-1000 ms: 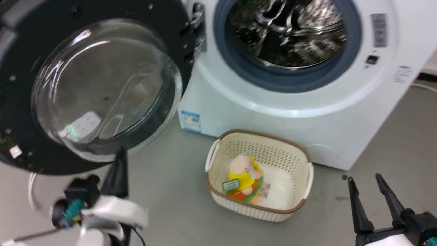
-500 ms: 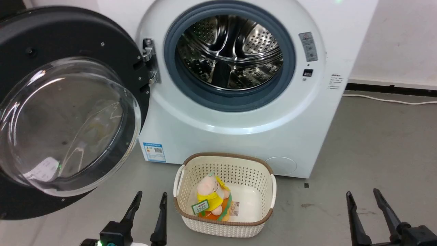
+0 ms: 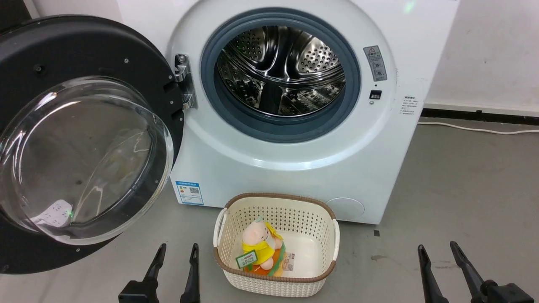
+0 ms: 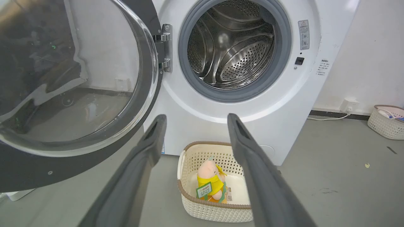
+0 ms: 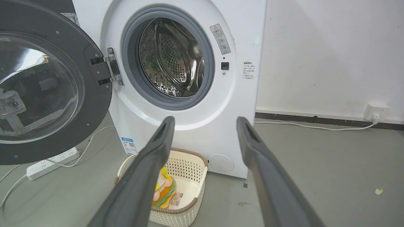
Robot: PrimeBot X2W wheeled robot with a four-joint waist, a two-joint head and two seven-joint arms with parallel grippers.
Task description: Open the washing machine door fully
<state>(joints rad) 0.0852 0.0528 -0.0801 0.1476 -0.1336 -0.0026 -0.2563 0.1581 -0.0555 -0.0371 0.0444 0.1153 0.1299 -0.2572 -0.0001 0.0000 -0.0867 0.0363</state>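
white enamel and black gloss: the washing machine (image 3: 294,168) sits on a grey floor (image 3: 463,189) against a pale wall (image 3: 497,50). the washing machine door (image 3: 84,143) is swung wide to the left on its metal hinge (image 3: 184,82). the door's inner face and bulging glass bowl are turned toward the near side, well clear of the opening. its lower edge reaches down near the left gripper (image 3: 178,246). the perforated steel drum (image 3: 280,67) is fully exposed inside its grey rubber seal (image 3: 280,134). a blue label (image 3: 189,192) is stuck on the machine's lower left front.

a cream basket (image 3: 278,197) with a brown rim stands on the floor just near of the machine, below the drum opening. a plush toy (image 3: 261,246) in yellow lies inside it toward its left side.

the left gripper points up from the bottom edge of the head view, left of the basket. its jaws are parted and hold nothing, and they touch neither door nor basket. the right gripper (image 3: 437,245) sits at the lower right, well apart from the machine. its jaws are likewise parted and empty.

a white cable (image 3: 476,128) runs along the foot of the wall to the right of the machine, and the right wrist view shows it reaching a wall socket (image 5: 375,110). that view also shows a white power strip (image 5: 52,164) on the floor under the open door. a second basket (image 4: 385,123) stands far right by the wall in the left wrist view.
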